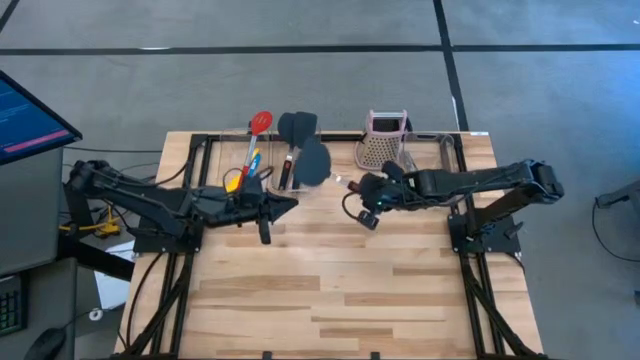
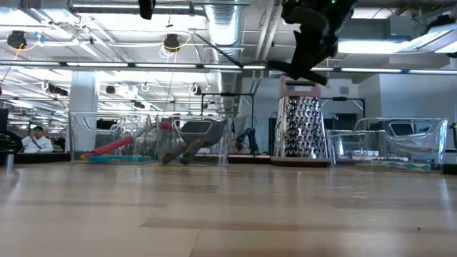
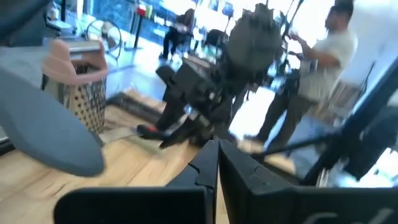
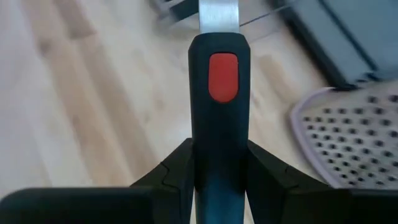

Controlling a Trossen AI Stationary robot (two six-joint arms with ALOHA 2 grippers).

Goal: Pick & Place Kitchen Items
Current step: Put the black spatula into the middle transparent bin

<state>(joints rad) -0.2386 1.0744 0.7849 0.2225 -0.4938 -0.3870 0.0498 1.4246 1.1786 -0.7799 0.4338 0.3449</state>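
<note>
The left pincer (image 1: 291, 203) is closed and empty above the tabletop (image 1: 330, 290), with the red spoon (image 1: 259, 124) in a clear bin (image 2: 114, 135) beyond it. The right pincer (image 4: 219, 163) clamps a black spatula (image 4: 219, 106) by its red-marked handle, the box grater (image 1: 381, 140) just beyond.

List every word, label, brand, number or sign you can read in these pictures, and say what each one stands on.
None can be read.
Monitor beside the table: lines of screen text, too small to read.
Spatula handle in the right gripper: a plain red patch, no lettering.
Grater: no label visible.
</note>
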